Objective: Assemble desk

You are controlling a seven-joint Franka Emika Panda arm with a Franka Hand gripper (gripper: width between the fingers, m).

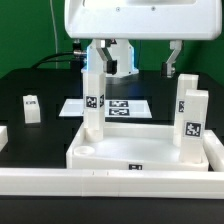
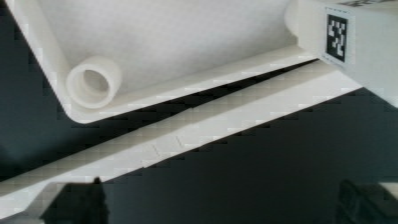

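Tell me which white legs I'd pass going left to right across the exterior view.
small white plastic block leg lying alone → tall white plastic leg upright in the white tray-like tabletop → white tagged plastic leg at the exterior view's right

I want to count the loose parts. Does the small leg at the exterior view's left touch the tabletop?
Apart. The exterior view shows bare dark table between the small leg and the tabletop.
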